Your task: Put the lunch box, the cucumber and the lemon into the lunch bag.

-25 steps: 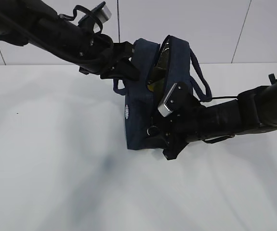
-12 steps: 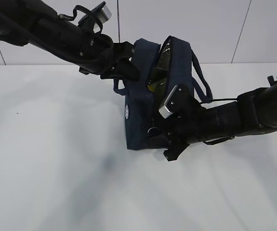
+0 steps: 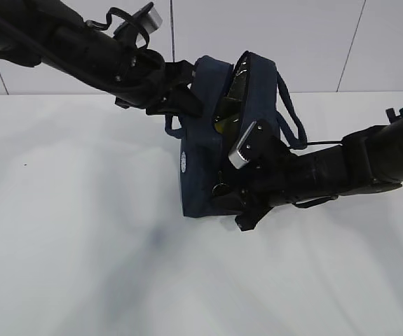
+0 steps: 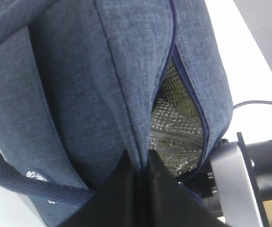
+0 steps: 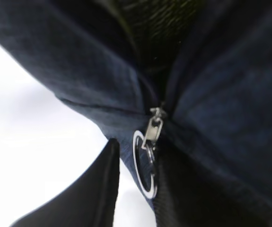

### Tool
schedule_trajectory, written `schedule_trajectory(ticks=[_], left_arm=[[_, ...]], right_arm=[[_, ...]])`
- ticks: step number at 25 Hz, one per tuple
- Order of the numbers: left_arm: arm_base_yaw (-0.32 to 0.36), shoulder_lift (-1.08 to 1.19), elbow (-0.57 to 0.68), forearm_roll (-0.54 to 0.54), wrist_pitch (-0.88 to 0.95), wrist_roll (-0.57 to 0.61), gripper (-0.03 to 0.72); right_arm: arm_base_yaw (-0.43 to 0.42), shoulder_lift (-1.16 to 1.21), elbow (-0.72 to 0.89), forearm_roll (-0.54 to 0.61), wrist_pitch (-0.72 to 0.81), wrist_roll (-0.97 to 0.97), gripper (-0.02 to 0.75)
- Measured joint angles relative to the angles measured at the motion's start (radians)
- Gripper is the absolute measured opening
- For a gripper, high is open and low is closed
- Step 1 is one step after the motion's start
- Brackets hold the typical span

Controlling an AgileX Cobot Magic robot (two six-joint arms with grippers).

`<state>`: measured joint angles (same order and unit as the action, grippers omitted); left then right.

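The navy lunch bag (image 3: 200, 168) stands on the white table, its top zipper partly open onto silver lining (image 4: 178, 118). My left gripper (image 3: 184, 92) is shut on the bag's upper rim fabric (image 4: 138, 163) and holds it up. At the bag's lower front end, my right gripper (image 3: 227, 197) has its jaws on either side of the silver ring pull (image 5: 144, 165). The ring lies against the right finger, and a strip of table shows between it and the left finger (image 5: 102, 189). The lunch box, the cucumber and the lemon are hidden. A yellowish patch (image 3: 222, 126) shows in the opening; I cannot tell what it is.
Two padded loop handles (image 3: 296, 129) hang off the bag, one on each side. A thin cable (image 3: 324, 143) runs along the table behind my right arm. White table (image 3: 82, 245) spreads to the left and front, with a tiled wall behind.
My right gripper's jaws have narrowed around the ring pull and the arm has edged slightly left. The left gripper has kept its hold on the rim.
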<state>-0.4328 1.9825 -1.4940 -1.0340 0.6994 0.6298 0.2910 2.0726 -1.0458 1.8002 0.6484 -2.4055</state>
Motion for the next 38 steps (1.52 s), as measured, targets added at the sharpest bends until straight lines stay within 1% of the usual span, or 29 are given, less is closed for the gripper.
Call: schedule_trajectory(ticks=[16,18,19,21,22,34,38], left_arm=[[0.000,0.000,0.000,0.000,0.000,0.000,0.002],[0.000,0.000,0.000,0.000,0.000,0.000,0.002],[0.000,0.000,0.000,-0.002,0.000,0.000,0.002],[0.000,0.000,0.000,-0.002,0.000,0.000,0.002],[0.000,0.000,0.000,-0.002,0.000,0.000,0.002],[0.000,0.000,0.000,-0.002,0.002,0.000,0.002],[0.000,0.000,0.000,-0.002,0.004,0.000,0.002]], right_arm=[[0.000,0.000,0.000,0.000,0.004,0.027,0.177],[0.000,0.000,0.000,0.000,0.004,0.027,0.146],[0.000,0.000,0.000,0.000,0.004,0.027,0.115],[0.000,0.000,-0.001,0.000,0.004,0.029,0.023],[0.000,0.000,-0.001,0.000,0.004,0.029,0.000],[0.000,0.000,-0.001,0.001,0.000,0.061,0.001],[0.000,-0.006,-0.001,-0.038,-0.004,0.119,0.001]])
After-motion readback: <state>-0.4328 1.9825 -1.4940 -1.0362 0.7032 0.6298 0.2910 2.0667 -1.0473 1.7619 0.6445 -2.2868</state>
